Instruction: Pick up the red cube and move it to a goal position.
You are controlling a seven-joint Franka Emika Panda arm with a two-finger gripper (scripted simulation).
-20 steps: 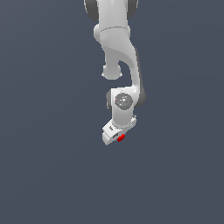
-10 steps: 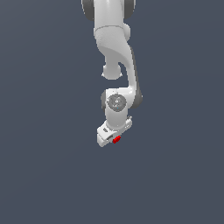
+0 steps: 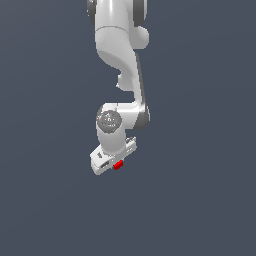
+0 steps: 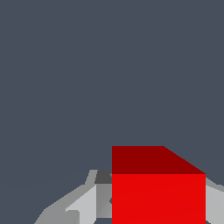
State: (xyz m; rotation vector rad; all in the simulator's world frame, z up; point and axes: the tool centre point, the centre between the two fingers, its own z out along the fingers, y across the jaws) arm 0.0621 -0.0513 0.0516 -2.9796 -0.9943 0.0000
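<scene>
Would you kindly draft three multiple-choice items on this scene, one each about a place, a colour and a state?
1. Where is the small cube?
A. At the tip of the white claw
B. Far off at the exterior view's right edge
C. Up beside the arm's top end

2. What colour is the cube?
A. Green
B. Red
C. Yellow

3. What state is the claw in?
A. Open, empty
B. Shut on the cube
C. Out of view

Answers: 1 A, the exterior view shows it at the claw's tip; 2 B, both views show plain red faces; 3 B, the wrist view shows grey fingers flanking the cube.
</scene>
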